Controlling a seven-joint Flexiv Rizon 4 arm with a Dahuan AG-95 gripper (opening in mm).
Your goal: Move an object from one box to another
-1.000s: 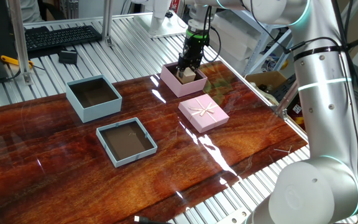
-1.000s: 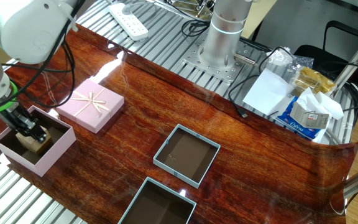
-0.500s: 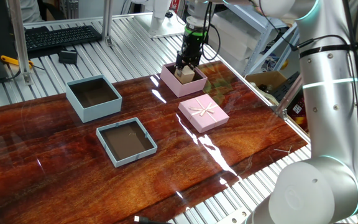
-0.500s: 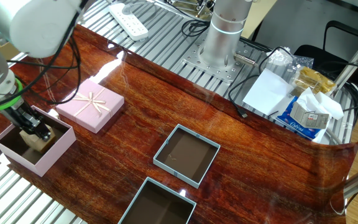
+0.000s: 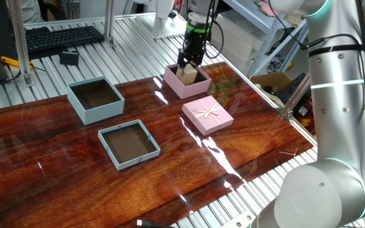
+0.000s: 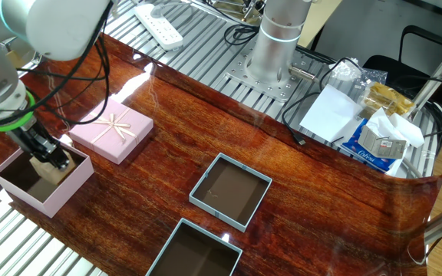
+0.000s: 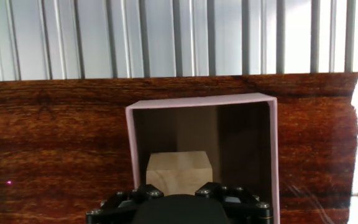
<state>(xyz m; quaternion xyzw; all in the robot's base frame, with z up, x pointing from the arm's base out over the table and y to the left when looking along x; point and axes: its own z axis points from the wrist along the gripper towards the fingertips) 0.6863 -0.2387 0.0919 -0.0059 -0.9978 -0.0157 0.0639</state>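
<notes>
My fingers [image 6: 55, 162] pinch the wooden cube [image 7: 179, 172] from above, the pink box [image 5: 200, 87] walls still around it.

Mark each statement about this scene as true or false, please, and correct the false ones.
1. The gripper holds the wooden cube. True.
2. The cube is in the pink box. True.
3. The pink lid with the bow covers the pink box. False: it lies on the table beside the box.
4. The deep blue-grey box already holds a cube. False: nothing shows inside it.
5. A keyboard lies beyond the wooden tabletop. True.
</notes>
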